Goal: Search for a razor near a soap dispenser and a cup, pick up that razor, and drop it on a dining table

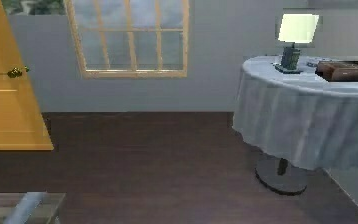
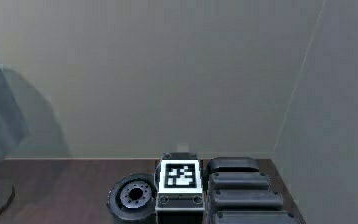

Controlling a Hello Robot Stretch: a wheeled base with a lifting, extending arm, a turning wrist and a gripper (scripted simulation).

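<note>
In the forward view, the table's grey pedestal (image 1: 282,178) at four o'clock looks like dull metal; the cloth (image 1: 297,115) over it is pale blue-grey fabric in soft matt folds; the door (image 1: 12,90) at nine o'clock looks like smooth orange-stained wood with a shiny brass-coloured knob (image 1: 17,72); the window frame (image 1: 129,70) at twelve o'clock is pale matt wood around glassy panes; the floor (image 1: 137,160) is dark wood with a faint sheen; in the arm side view, the wall (image 2: 187,70) is flat matt plaster; the box with a marker tag (image 2: 134,197) at six o'clock looks like matt black plastic.
</note>
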